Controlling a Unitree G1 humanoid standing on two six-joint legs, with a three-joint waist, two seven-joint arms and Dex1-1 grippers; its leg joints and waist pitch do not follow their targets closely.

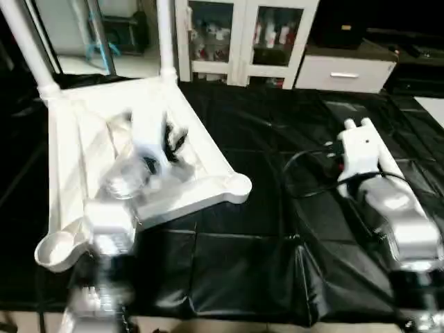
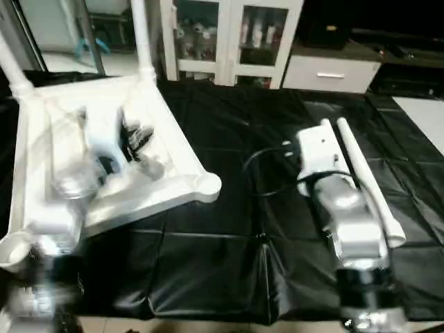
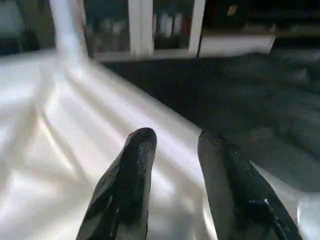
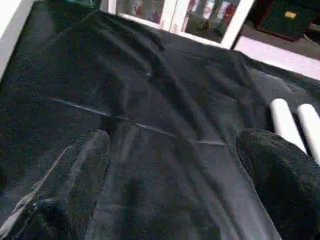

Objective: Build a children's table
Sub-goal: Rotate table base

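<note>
The children's table top (image 1: 76,149) lies upside down, ribs up, on the left of the black cloth. Two white legs (image 1: 165,35) stand upright in its far corner sockets. The near sockets (image 1: 239,186) hold nothing. My left gripper (image 3: 175,142) hovers open over the ribbed underside, nothing between its black fingers (image 1: 173,139). Two more white legs (image 2: 368,180) lie side by side on the cloth at the right, along my right forearm. In the right wrist view my right gripper (image 4: 175,145) is open wide above bare cloth, with the leg ends (image 4: 285,122) just beside one finger.
A black cloth (image 1: 243,263) covers the work surface, with its front edge near the bottom of the view. A white cabinet with glass doors (image 1: 236,35) and a white drawer unit (image 1: 343,73) stand behind. A black cable (image 1: 305,173) loops off my right wrist.
</note>
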